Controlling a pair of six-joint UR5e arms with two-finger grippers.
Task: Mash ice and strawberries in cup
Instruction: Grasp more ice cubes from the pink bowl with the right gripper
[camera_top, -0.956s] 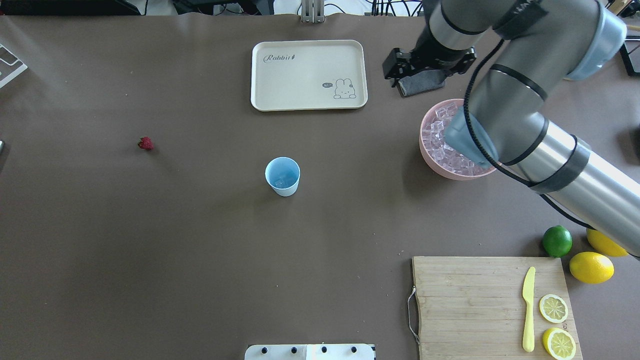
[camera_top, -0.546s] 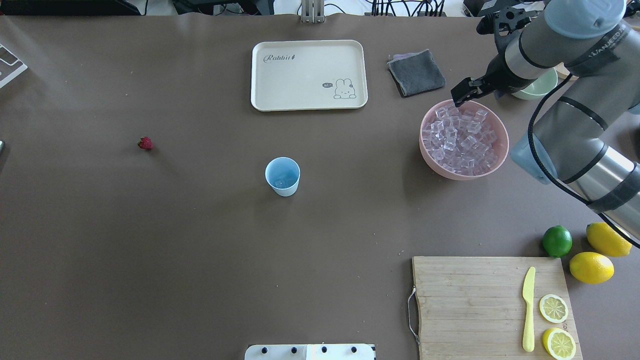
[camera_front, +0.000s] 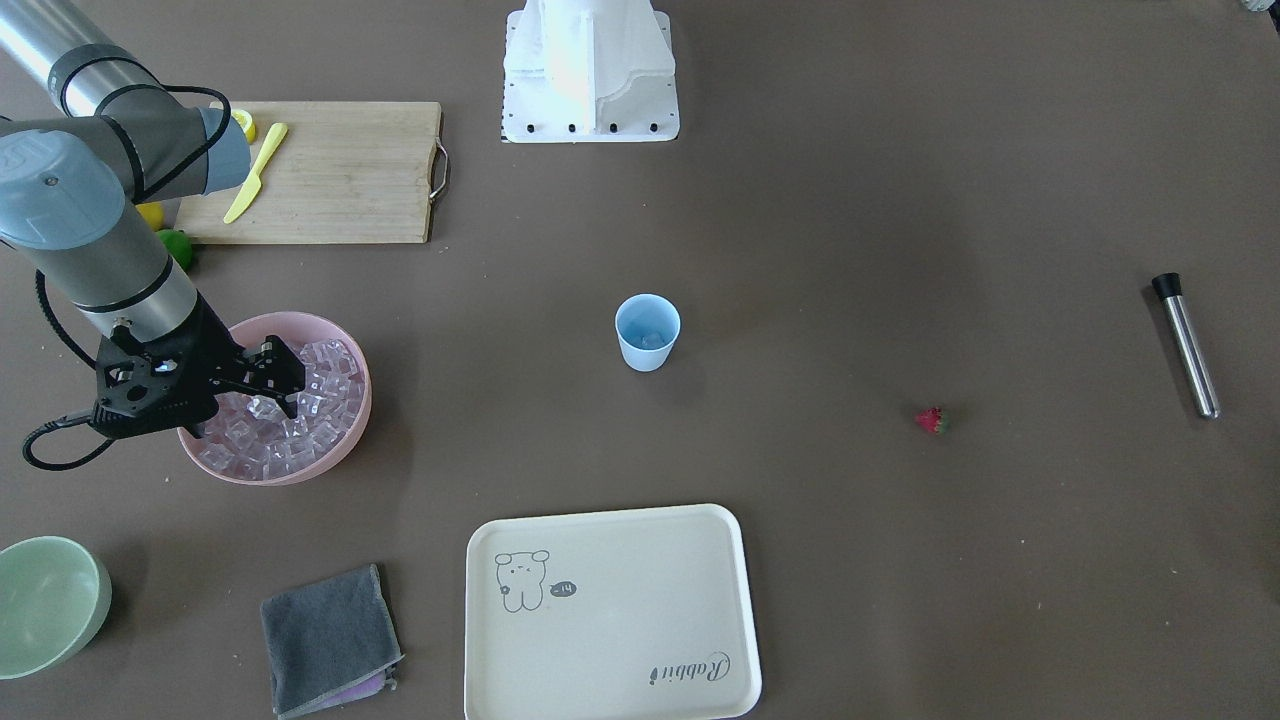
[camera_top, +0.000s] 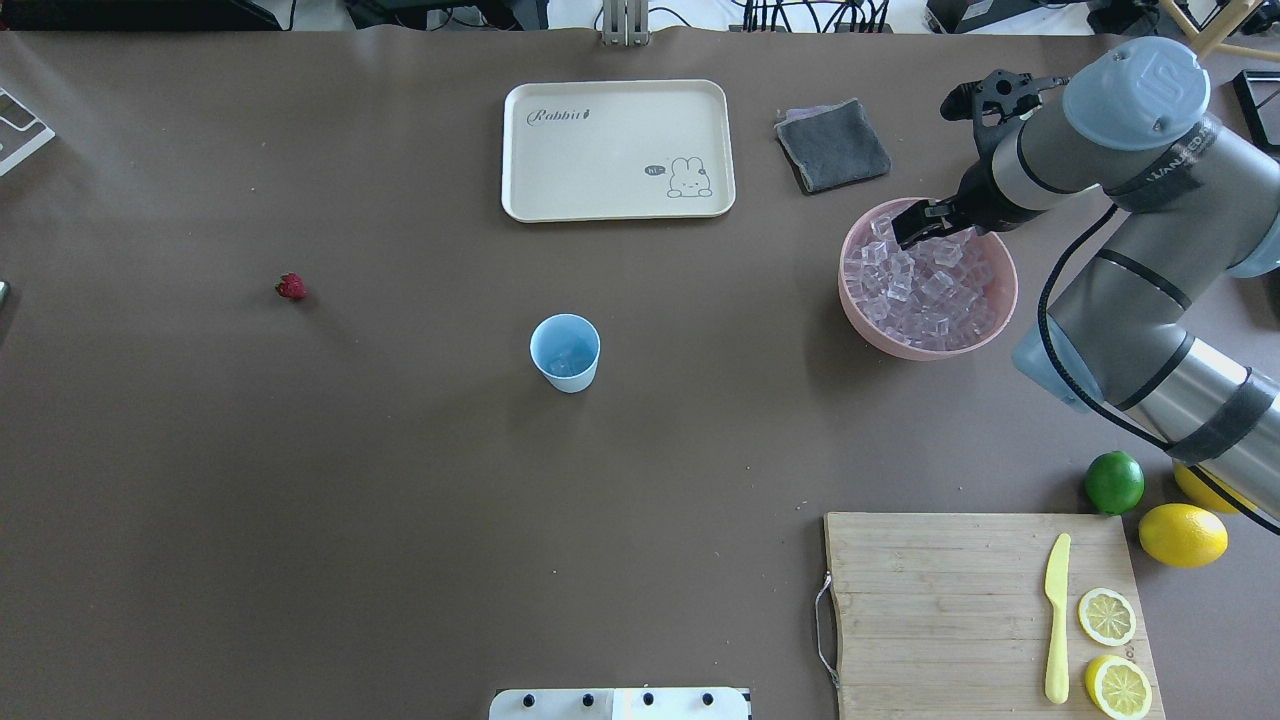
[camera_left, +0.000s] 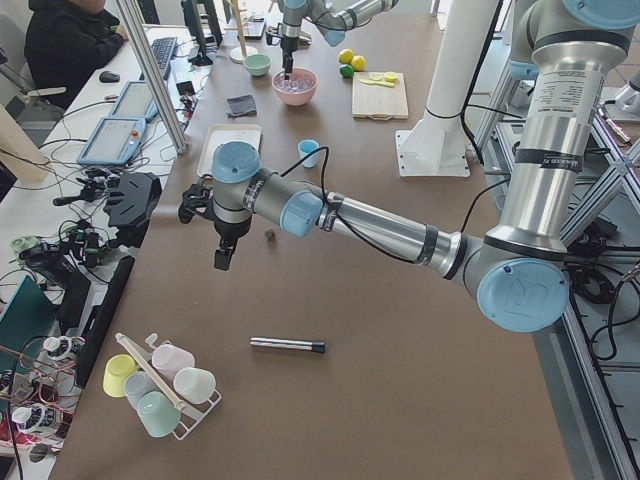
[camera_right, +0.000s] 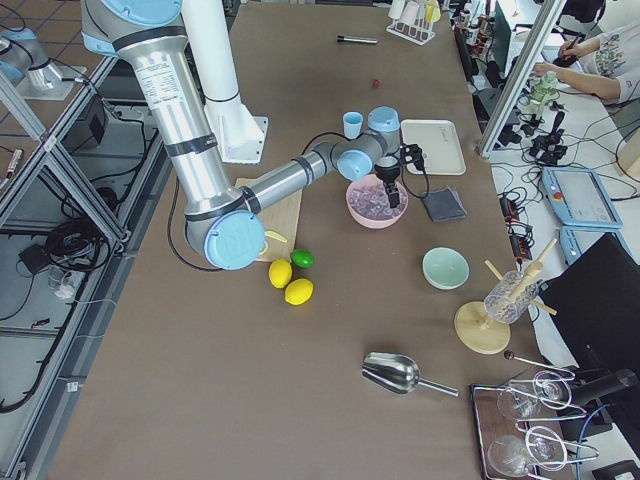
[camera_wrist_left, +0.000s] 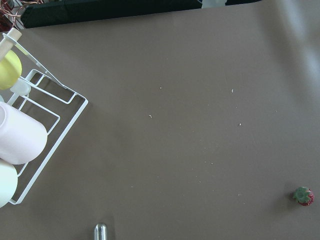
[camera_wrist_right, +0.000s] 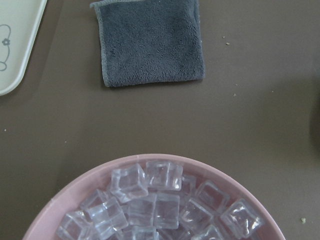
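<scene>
The light-blue cup (camera_top: 565, 352) stands upright mid-table with a bit of clear ice (camera_top: 568, 360) in its bottom. More ice (camera_top: 925, 290) fills the pink bowl (camera_top: 858, 320) at the right. My right gripper (camera_top: 908, 226) hangs open just over the ice at the bowl's far rim; its wrist view looks down on those cubes (camera_wrist_right: 155, 205). The strawberry (camera_top: 291, 287) lies alone on the table far to the left and shows in the left wrist view (camera_wrist_left: 303, 195). My left gripper (camera_left: 222, 262) hovers above the table near the strawberry (camera_left: 268, 235); I cannot tell if it is open or shut.
A cream tray (camera_top: 618, 150) and a grey cloth (camera_top: 832, 145) lie at the far side. A cutting board (camera_top: 940, 600) holds a yellow knife and lemon slices, with a lime (camera_top: 1114, 482) and lemons beside it. A metal rod (camera_front: 1185, 345) lies at the left end. A green bowl (camera_front: 45, 600) stands nearby.
The right arm swung from above the grey cloth to the right, then brought its gripper down over the far side of the pink bowl. Cup and strawberry stayed put.
</scene>
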